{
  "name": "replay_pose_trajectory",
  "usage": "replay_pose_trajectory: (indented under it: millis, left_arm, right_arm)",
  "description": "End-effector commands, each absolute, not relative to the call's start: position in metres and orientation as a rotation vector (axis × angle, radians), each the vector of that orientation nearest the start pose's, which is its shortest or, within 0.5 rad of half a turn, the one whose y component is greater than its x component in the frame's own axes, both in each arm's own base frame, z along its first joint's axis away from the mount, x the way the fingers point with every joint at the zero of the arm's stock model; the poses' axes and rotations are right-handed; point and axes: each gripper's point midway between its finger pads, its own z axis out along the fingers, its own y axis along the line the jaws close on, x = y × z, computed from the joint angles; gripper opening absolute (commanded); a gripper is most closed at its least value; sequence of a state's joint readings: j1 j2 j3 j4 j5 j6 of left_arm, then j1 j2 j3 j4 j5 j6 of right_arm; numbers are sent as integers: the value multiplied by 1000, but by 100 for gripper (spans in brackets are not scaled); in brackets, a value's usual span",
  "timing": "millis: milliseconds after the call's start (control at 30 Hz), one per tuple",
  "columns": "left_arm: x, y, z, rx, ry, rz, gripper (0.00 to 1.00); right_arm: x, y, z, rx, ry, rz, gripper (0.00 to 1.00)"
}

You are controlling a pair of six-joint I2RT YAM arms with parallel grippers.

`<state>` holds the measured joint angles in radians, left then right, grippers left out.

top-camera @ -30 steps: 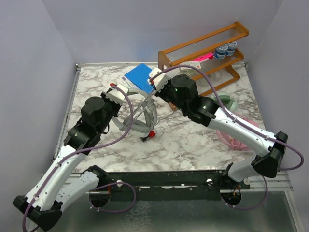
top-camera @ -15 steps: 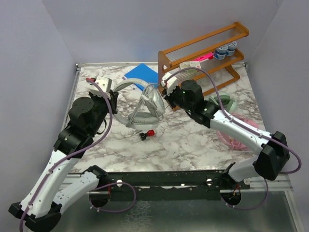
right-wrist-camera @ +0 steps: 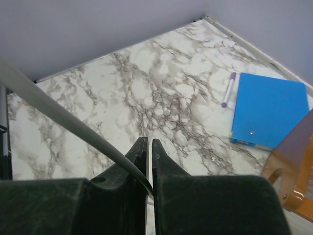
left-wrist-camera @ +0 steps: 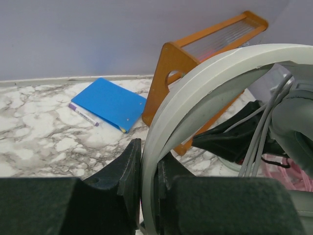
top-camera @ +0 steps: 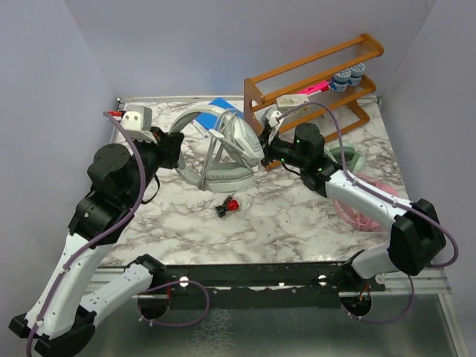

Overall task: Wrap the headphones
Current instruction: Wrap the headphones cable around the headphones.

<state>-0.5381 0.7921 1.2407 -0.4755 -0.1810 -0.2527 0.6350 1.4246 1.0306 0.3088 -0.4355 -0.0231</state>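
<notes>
the silver-grey headset (top-camera: 223, 141) is held upright between both arms, over the middle of the surface (top-camera: 297, 216). the left end effector (left-wrist-camera: 149, 166) is clenched on the headband, so the frame is fixed. the right end effector (right-wrist-camera: 149, 147) is pinched on a grey cable (right-wrist-camera: 63, 115), judged to be drawn taut for winding. the pink headset (top-camera: 355, 214) and mint green headset (top-camera: 346, 156) lie at the right.

Count log, desk.
Headsets: 3 in all, being 1 silver-grey headset (top-camera: 223, 176), 1 mint green headset (top-camera: 346, 155) and 1 pink headset (top-camera: 354, 214).
Red-and-black object (top-camera: 227, 206): 1.
Blue binder (top-camera: 221, 105): 1.
Purple pen (right-wrist-camera: 228, 90): 1.
Wooden rack (top-camera: 312, 71): 1, carrying 2 jars (top-camera: 348, 76) and 1 pink marker (top-camera: 317, 88).
Arms: 2, being 1 left arm (top-camera: 93, 230) and 1 right arm (top-camera: 368, 197).
</notes>
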Motion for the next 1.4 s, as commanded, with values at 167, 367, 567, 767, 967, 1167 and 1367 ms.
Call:
replay_pose_trajectory:
  millis: [167, 367, 567, 767, 967, 1167, 1367]
  left_arm:
    - [228, -124, 494, -91, 1374, -732, 0]
    - [235, -99, 503, -294, 1281, -724, 0]
    - [251, -110, 508, -340, 1290, -774, 0]
    - [261, -118, 517, -349, 1294, -791, 0]
    - [268, -125, 525, -348, 1298, -805, 0]
    - [270, -130, 530, -324, 1306, -816, 0]
    - [273, -127, 531, -348, 1301, -799, 0]
  right_arm:
    - [304, 369, 253, -940, 1494, 1202, 11]
    - [284, 383, 247, -935, 1467, 1406, 12]
    - [262, 396, 250, -957, 1382, 1464, 14]
    - [252, 399, 258, -968, 1275, 1485, 15]
    - [245, 405, 269, -990, 1160, 1516, 21]
    - [252, 411, 275, -988, 1126, 1527, 22]
    - [249, 414, 274, -1002, 1120, 1550, 23]
